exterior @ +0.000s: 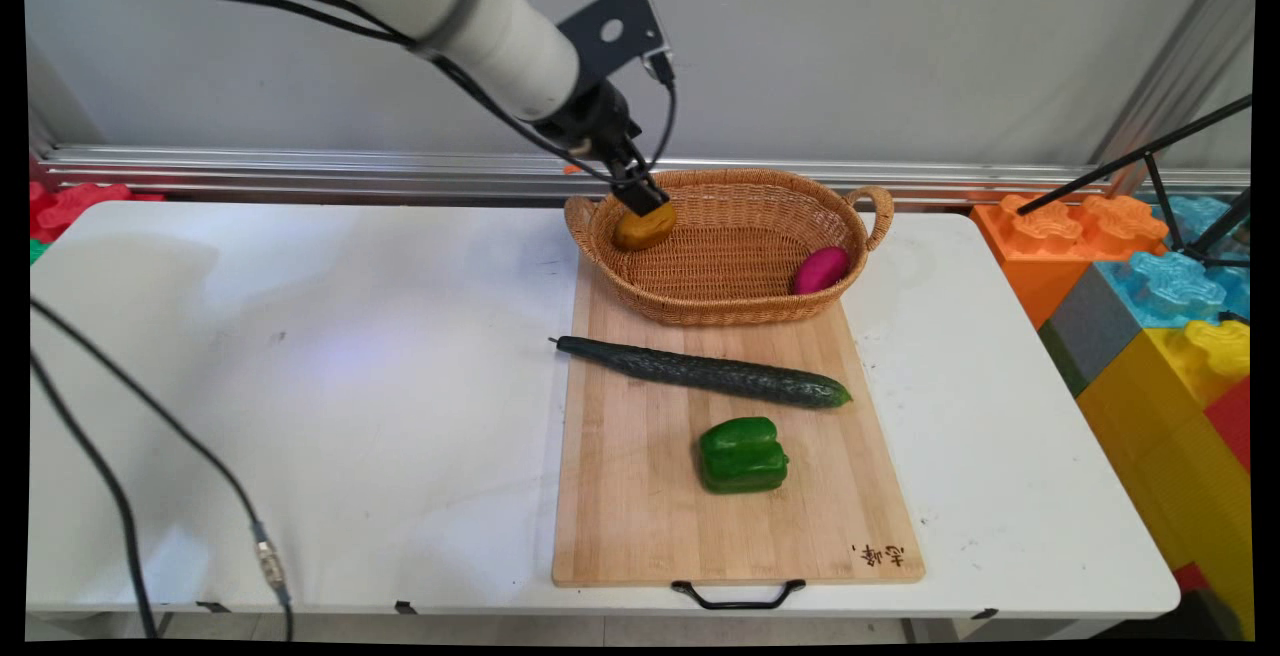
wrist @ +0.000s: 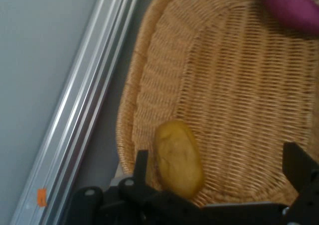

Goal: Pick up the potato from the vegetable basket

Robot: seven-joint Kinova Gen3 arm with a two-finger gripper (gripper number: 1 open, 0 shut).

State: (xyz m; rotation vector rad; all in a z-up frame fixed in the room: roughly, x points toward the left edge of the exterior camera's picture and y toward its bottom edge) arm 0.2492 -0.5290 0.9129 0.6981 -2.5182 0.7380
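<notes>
My black gripper (exterior: 643,198) hangs over the left end of a wicker basket (exterior: 700,308), just above a yellow-brown potato (exterior: 645,227). In the hand view the gripper (wrist: 219,168) is open, its two fingers wide apart. The potato (wrist: 178,158) lies on the basket's weave (wrist: 234,85) close beside the left finger (wrist: 141,166), and nothing sits against the right one. A purple sweet potato (exterior: 820,269) rests at the basket's right end, and shows at the top right of the hand view as the same purple sweet potato (wrist: 291,6).
The basket stands on the far end of a wooden cutting board (exterior: 640,496). A long cucumber (exterior: 700,372) and a green bell pepper (exterior: 742,454) lie on the board nearer me. Coloured foam blocks (exterior: 1150,306) and a tripod leg stand to the right of the table.
</notes>
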